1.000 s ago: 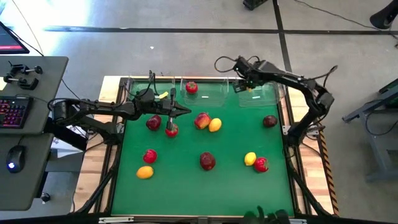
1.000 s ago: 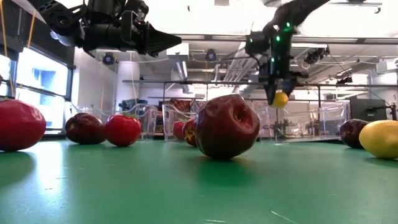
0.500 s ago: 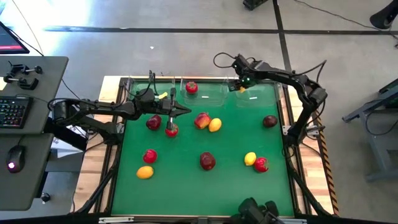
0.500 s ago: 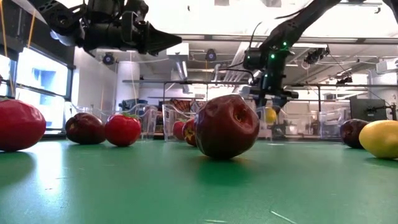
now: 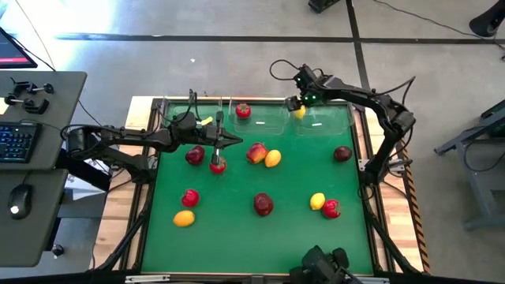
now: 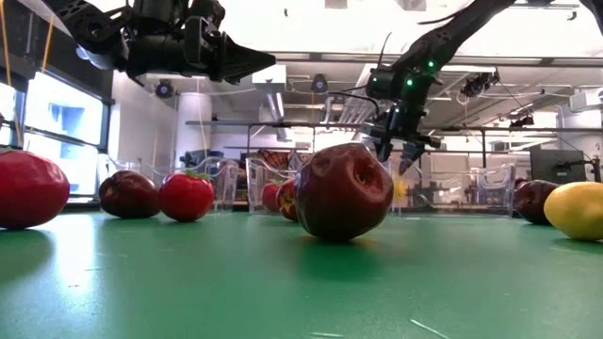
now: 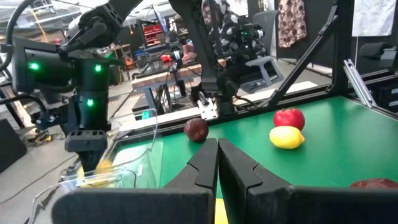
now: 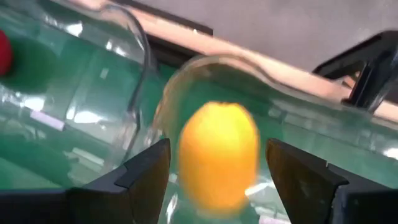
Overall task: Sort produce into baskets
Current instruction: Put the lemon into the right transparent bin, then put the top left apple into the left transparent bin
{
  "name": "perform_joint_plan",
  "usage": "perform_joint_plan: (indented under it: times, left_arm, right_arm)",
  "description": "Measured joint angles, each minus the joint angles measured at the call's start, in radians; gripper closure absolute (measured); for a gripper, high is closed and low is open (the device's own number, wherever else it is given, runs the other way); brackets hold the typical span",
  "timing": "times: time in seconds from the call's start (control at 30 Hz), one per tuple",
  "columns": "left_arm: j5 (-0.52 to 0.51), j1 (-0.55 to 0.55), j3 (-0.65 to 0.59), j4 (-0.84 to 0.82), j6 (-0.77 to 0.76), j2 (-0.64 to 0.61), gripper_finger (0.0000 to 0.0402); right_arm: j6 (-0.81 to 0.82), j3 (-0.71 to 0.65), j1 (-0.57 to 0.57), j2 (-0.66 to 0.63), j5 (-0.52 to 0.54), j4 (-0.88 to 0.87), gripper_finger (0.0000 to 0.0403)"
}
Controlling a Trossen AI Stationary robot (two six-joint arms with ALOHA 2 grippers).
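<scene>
The right gripper (image 8: 217, 180) hangs over the right clear bin (image 5: 335, 118), jaws spread, with the lemon (image 8: 219, 154) loose between them, apparently let go to drop inside. The left gripper (image 5: 237, 141), jaws pressed together, waits above the mat.

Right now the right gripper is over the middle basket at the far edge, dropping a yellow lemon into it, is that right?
Not quite. The right gripper is open above the right-hand basket, not the middle one, which holds only a red fruit. The lemon is below its fingers. The high view shows this.
</scene>
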Motion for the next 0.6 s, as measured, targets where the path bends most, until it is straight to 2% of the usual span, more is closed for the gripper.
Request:
perform_joint_plan:
  times: [0.1, 0.23, 0.4, 0.6]
  left_arm:
    - [0.000, 0.000, 0.000, 0.000, 0.000, 0.000, 0.0401]
    - [0.000, 0.000, 0.000, -0.002, -0.011, 0.000, 0.0401]
    - [0.000, 0.000, 0.000, -0.002, -0.016, 0.000, 0.0401]
    - [0.000, 0.000, 0.000, -0.002, -0.017, 0.000, 0.0401]
  right_arm:
    - [0.025, 0.000, -0.017, 0.017, -0.005, 0.014, 0.0153]
    - [0.023, 0.000, -0.046, 0.065, -0.003, 0.013, 0.0184]
    - [0.007, 0.000, -0.071, 0.095, -0.005, 0.009, 0.0235]
    - [-0.023, 0.003, -0.078, 0.050, -0.002, -0.002, 0.0310]
